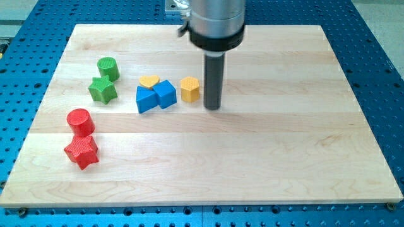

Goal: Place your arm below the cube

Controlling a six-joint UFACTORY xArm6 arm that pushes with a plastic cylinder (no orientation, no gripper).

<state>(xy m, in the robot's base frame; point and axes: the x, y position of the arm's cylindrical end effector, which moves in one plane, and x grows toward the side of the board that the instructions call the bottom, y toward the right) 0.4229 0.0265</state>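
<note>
The blue cube [166,93] sits near the board's middle, touching a blue wedge-like block [146,99] on its left. A yellow heart block [149,81] lies just above them. A yellow hexagonal block [190,89] stands to the cube's right. My tip [213,106] rests on the board just right of the yellow hexagonal block, to the right of the cube and slightly lower than it in the view. The rod rises from there to the grey arm body at the view's top.
A green cylinder [108,67] and a green star block [103,90] lie at the left. A red cylinder [79,120] and a red star block [81,151] lie lower left. The wooden board [252,164] sits on a blue perforated table [379,50].
</note>
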